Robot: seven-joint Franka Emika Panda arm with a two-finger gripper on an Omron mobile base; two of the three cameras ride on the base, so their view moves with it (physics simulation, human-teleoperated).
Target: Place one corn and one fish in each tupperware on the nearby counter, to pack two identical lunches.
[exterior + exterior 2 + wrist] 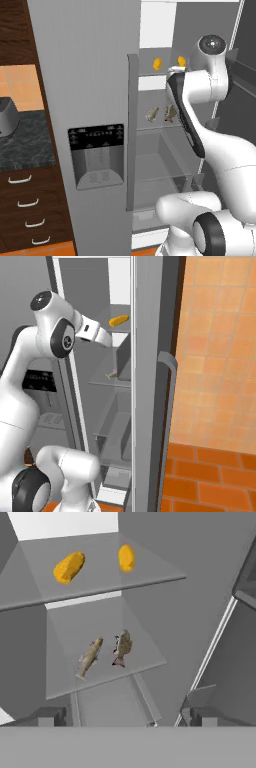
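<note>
The fridge (100,100) stands open and the arm is reaching into it. The gripper (125,719) has its jaws spread wide with nothing between them, facing the shelves from in front.

On the upper shelf (100,587) sit the two corn cobs: one corn (69,567) toward the shelf's left side, the other corn (127,558) further right and closer to the back edge, well apart. On the lower shelf (65,642) lie both fish, one fish (89,658) stretched long and slim, the other fish (122,647) just beside it to the right, not touching as far as can be told.

Handling, by my guess: the cobs look light, stiff and rounded, liable to roll, so take one across its middle, jaws square to its length. A fish looks light too but likely slick and tapered; grip the thick mid-body, not the tail.

No tupperware seen here. In the left base view a stretch of dark tabletop (25,145) lies left of the fridge, carrying a grey appliance (7,117). Both lunches look unstarted, with all four items on the shelves.
</note>
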